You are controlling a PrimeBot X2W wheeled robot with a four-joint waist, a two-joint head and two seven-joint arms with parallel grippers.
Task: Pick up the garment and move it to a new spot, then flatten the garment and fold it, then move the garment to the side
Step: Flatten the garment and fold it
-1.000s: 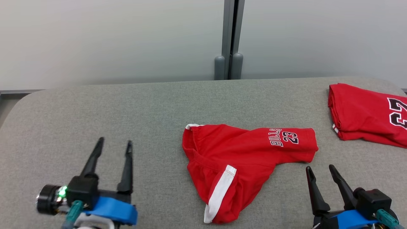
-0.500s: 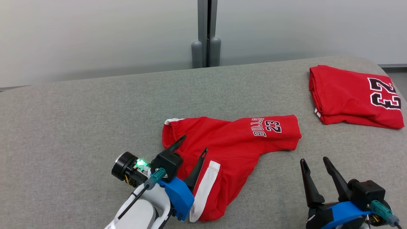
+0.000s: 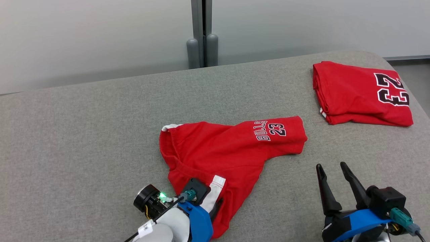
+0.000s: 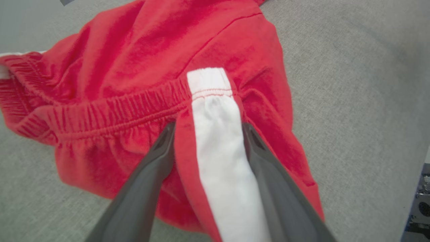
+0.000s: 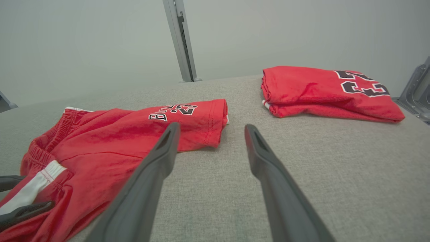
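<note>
The task is at the flattening stage, judging by how things lie. The red shorts (image 3: 228, 148) lie rumpled near the middle of the grey padded surface (image 3: 84, 134), one leg stretched toward the right, not lifted, not flattened and not folded. The smoothing, the folding and the final shift to the side all appear to be left to do.

The left gripper (image 4: 208, 127) is down at the near edge of the shorts. Its jaws are spread wide, one finger on each side of the white stripe (image 4: 218, 141), just below the gathered waistband (image 4: 117, 114). It has nothing clamped yet. The right gripper (image 3: 330, 164) hovers over bare surface to the right of the shorts, jaws fully apart and empty.

There are two red garments: the one pair of shorts and one folded shirt (image 3: 359, 94), well apart at the far right corner. Two grippers are at work.
</note>
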